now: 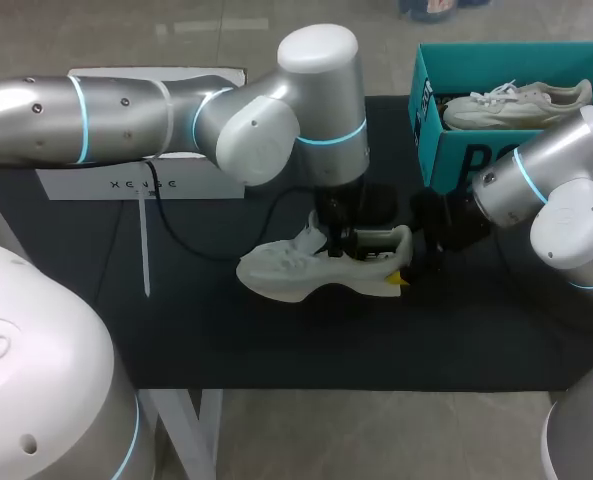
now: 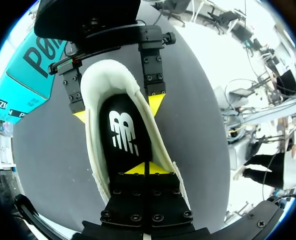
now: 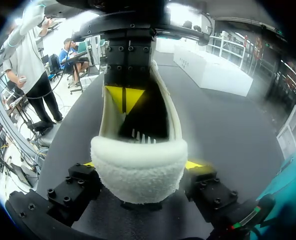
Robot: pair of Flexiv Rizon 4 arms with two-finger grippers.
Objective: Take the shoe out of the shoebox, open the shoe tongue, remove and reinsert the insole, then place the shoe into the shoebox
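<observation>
Shoe (image 1: 296,268) in right hand (image 1: 404,261), outside shoebox (image 1: 476,160)

The left arm (image 1: 126,115), at upper left, and the right arm (image 1: 566,200), at the right edge, are brushed-silver tubes with rounded pale-grey joint housings. Thin cyan light bands ring the joints. A black cable (image 1: 164,220) loops under the left arm. The left gripper (image 2: 145,167) and right gripper (image 3: 142,165) are black, screw-studded blocks with triangular yellow tips.
</observation>
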